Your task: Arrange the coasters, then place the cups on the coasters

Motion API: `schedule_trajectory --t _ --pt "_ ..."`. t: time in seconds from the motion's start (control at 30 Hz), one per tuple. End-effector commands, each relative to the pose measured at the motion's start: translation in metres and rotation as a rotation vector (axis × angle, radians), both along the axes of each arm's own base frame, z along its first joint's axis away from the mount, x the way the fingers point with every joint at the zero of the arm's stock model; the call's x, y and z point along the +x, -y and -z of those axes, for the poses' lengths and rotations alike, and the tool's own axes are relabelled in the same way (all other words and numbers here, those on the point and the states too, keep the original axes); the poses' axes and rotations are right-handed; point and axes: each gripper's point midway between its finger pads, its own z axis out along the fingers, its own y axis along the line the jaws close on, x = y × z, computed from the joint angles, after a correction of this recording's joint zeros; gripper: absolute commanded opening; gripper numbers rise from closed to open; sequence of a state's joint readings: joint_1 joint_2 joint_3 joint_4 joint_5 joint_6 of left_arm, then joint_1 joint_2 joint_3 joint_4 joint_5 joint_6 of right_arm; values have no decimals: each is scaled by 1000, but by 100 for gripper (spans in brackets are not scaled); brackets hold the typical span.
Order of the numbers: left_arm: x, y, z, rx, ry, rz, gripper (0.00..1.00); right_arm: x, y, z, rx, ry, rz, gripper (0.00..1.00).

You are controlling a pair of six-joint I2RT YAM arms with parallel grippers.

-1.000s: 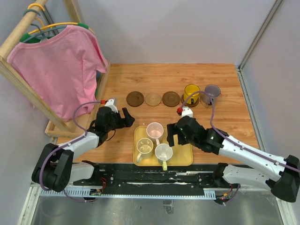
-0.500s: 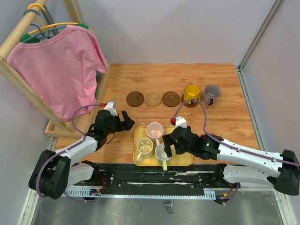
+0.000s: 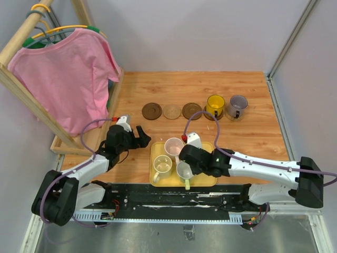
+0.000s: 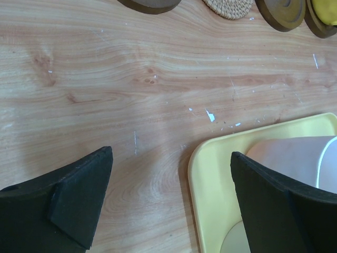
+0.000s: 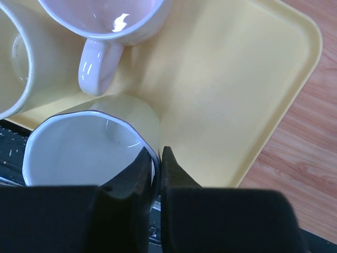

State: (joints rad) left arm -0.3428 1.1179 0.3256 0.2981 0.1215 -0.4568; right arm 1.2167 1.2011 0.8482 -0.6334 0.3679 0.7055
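Observation:
Three bare coasters (image 3: 151,110) (image 3: 171,111) (image 3: 191,110) lie in a row at the back. To their right, the yellow cup (image 3: 215,104) and the grey-purple cup (image 3: 238,105) each stand on a coaster. On the yellow tray (image 3: 206,178) stand the pink cup (image 3: 174,146), the cream cup (image 3: 162,165) and the white-green cup (image 3: 184,172). My right gripper (image 5: 156,153) is shut on the rim of the white-green cup (image 5: 79,153), one finger inside and one outside. My left gripper (image 4: 171,153) is open over bare wood beside the tray's corner (image 4: 208,184).
A wooden rack (image 3: 31,100) with a pink shirt (image 3: 66,74) stands at the left edge of the table. Grey walls close in the back and the right side. The arms' base rail (image 3: 174,197) runs along the near edge.
My right gripper moved left over the tray, came down and shut on the white-green cup's rim. My left gripper shifted slightly and stayed open.

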Motion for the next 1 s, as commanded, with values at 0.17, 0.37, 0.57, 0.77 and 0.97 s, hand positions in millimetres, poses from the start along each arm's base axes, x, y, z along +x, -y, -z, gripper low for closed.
schedule_trajectory --t 0.17,0.37,0.57,0.77,0.97 --pt "-2 3 0 -15 15 5 97 23 26 -33 -116 156 68 1" --pt "1 4 1 -15 13 9 97 40 39 -37 -180 225 111 1" --pt "1 5 2 -13 10 10 97 61 47 -23 -148 198 154 1" --pt "3 4 2 -8 9 8 97 81 50 -12 -92 160 164 4" --pt "5 4 4 -3 2 4 97 98 50 -8 -90 147 154 6"
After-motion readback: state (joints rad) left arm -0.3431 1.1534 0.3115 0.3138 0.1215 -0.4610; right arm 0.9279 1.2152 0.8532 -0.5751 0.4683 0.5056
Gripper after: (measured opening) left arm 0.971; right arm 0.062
